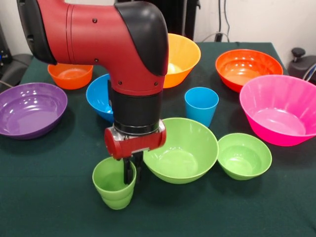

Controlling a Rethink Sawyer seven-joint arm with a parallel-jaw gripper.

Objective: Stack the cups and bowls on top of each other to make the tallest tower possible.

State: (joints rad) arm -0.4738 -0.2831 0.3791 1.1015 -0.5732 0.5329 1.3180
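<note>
The red and black arm (98, 39) descends from the upper left and fills the middle of the view, hiding part of the blue bowl (97, 97) behind it. Of the vessels, the pink bowl (284, 111) at the right edge and the purple bowl (29, 109) at the left edge are the widest and would probably serve best as a tower base; next come the yellow-orange bowl (182, 57) at the far centre, the large orange bowl (247, 66) at the far right and the large green bowl (183, 149) at near centre. Smaller are the small orange bowl (70, 75) at the far left and the small green bowl (244, 155), which sits just right of the large green one. The light blue cup (201, 104) stands upright just behind the large green bowl. The lime green cup (112, 183) stands upright at near centre-left, just left of that bowl. The tool (132, 170) is set over the cup's right rim, one dark finger (128, 173) inside the cup and the other outside, apparently pinching the wall so that the cup can be lifted; whether the grip is firm cannot be told. All rest apart on a dark green tabletop (49, 212); a pale wall, cables and dark equipment lie beyond.
</note>
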